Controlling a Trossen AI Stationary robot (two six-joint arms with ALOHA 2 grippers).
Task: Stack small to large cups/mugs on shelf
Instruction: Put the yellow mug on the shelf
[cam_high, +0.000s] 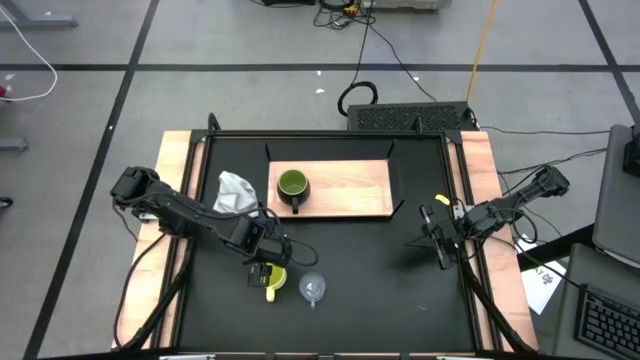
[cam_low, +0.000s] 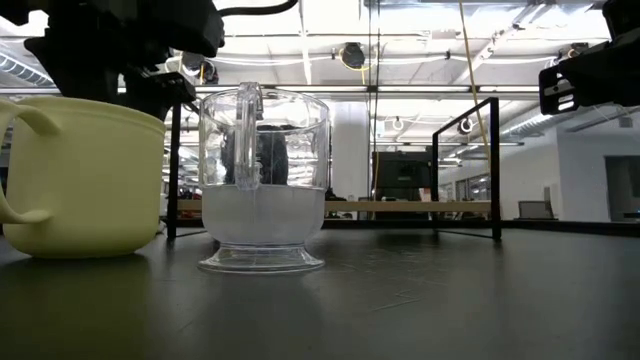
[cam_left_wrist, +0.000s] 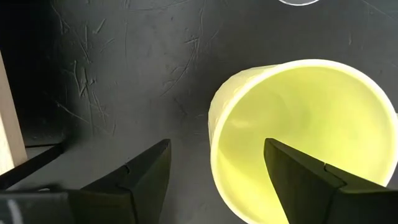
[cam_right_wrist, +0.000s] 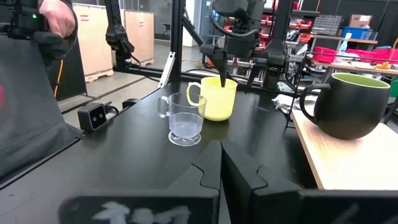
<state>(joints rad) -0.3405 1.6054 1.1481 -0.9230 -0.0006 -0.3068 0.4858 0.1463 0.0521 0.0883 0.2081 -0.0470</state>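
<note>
The bright yellow mug (cam_high: 274, 281) stands upright on the black table near the front, and the clear glass cup (cam_high: 313, 290) stands just to its right. The olive-green mug (cam_high: 292, 186) stands on the left part of the light-wood shelf (cam_high: 345, 190). My left gripper (cam_left_wrist: 214, 149) is open over the yellow mug (cam_left_wrist: 298, 124). One finger is over the mug's opening and the other is outside its wall, on the side toward the shelf. I see no touch. My right gripper (cam_high: 432, 240) is shut and empty at the table's right side.
A grey-white cloth wad (cam_high: 235, 192) lies left of the shelf. A dark frame (cam_high: 330, 135) edges the black table, with pale wood planks (cam_high: 175, 180) outside it. A small camera block (cam_right_wrist: 93, 115) sits at the table's front edge. A person (cam_right_wrist: 31, 93) stands beyond that edge.
</note>
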